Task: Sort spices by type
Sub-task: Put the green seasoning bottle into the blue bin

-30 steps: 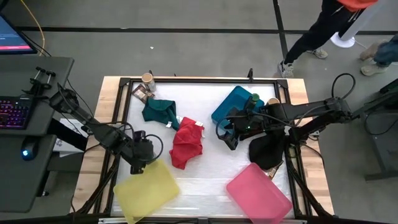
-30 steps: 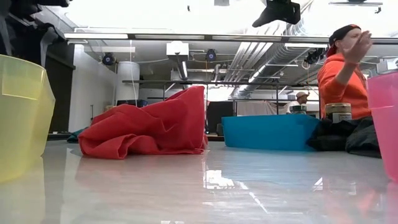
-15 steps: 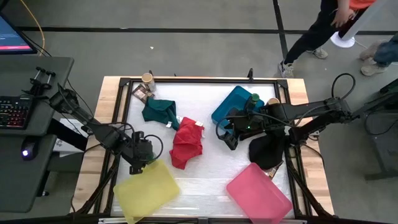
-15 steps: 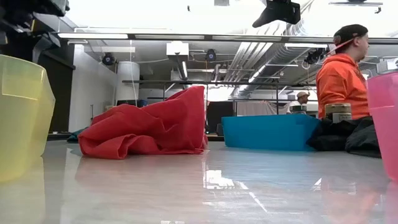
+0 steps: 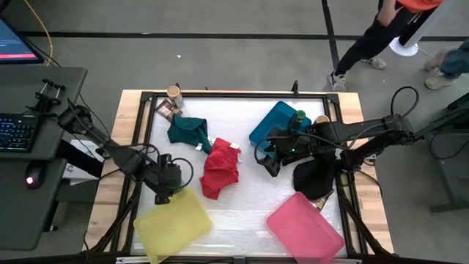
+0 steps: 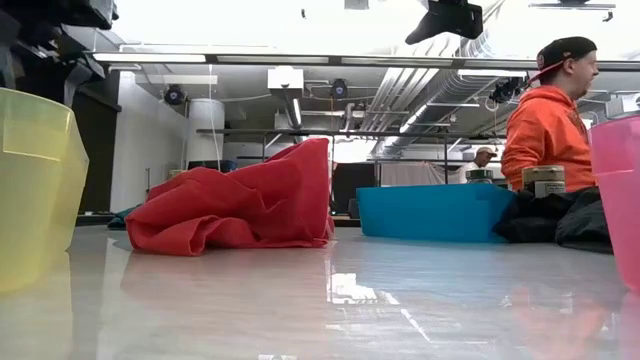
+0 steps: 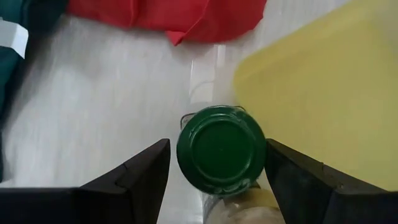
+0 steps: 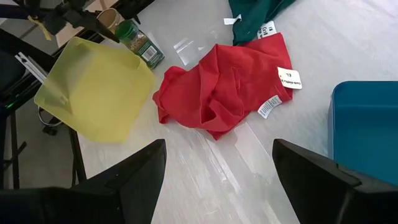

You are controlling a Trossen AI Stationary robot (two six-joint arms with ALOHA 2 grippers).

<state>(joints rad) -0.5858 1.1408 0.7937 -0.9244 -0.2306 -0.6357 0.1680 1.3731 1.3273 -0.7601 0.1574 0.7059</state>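
I see a green-lidded jar sitting between the fingers of my left gripper, jaws spread either side of it and not touching the lid. The yellow tray is just beside the jar, and the red cloth lies ahead of the gripper. My right gripper hangs wide open, empty, next to the blue tray, the red cloth in front of it
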